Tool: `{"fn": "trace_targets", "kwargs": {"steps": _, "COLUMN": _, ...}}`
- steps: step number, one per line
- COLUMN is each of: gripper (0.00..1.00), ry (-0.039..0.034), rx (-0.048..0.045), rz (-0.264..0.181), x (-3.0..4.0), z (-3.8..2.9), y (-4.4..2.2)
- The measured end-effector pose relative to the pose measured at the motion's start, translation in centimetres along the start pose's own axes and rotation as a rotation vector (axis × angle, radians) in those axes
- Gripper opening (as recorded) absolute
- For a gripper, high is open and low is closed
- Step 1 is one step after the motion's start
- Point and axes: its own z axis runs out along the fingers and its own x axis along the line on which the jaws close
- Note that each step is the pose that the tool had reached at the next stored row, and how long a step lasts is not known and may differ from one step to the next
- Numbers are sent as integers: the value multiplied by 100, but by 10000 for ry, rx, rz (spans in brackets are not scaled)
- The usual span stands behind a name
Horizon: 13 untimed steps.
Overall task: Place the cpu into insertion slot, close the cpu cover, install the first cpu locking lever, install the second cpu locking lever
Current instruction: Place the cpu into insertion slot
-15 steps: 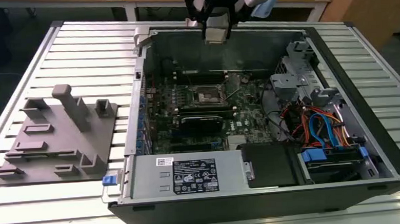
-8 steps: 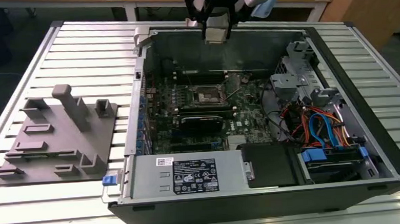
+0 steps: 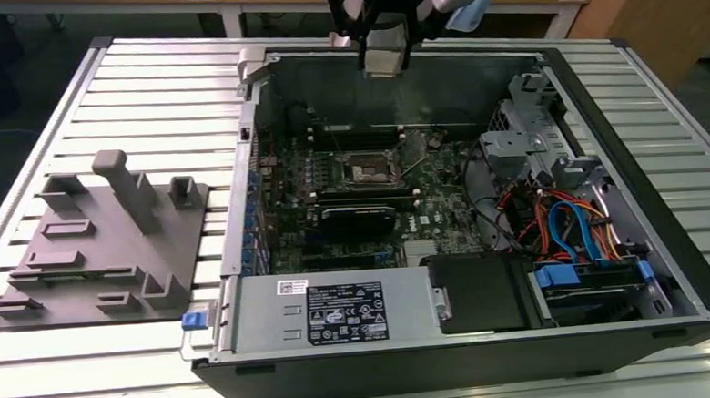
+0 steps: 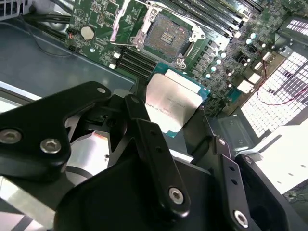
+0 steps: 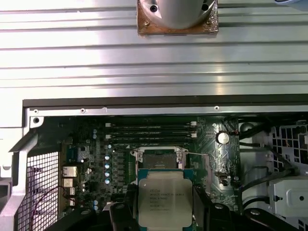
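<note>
My gripper (image 3: 384,62) hangs above the back wall of the open computer case (image 3: 567,78), high over the board. It is shut on the cpu (image 4: 174,105), a flat square chip with a silvery top, and black fingers (image 4: 140,113) press its two opposite edges. In the first wrist view the cpu (image 5: 165,195) sits just in front of the insertion slot (image 5: 160,160), well above it. The insertion slot (image 4: 166,35) lies bare and dark on the green board, also seen from outside (image 3: 370,168). A silvery frame, apparently the cpu cover (image 4: 124,21), stands raised beside it.
Long black memory slots (image 5: 151,132) run beside the socket. A black card (image 3: 356,219) lies across the board, a power supply box (image 3: 324,312) fills the front, and a drive cage with coloured cables (image 3: 576,233) sits on the exterior view's right. A grey fixture plate (image 3: 102,240) rests on the table.
</note>
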Motion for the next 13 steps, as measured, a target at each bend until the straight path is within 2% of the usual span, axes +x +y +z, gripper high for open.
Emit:
{"fn": "trace_targets", "kwargs": {"steps": 4, "gripper": 54, "ry": -45, "rx": -10, "rz": 498, "x": 0, "z": 2, "y": 0}}
{"fn": "trace_targets", "kwargs": {"steps": 13, "gripper": 54, "ry": -49, "rx": -10, "rz": 545, "x": 0, "z": 2, "y": 0}}
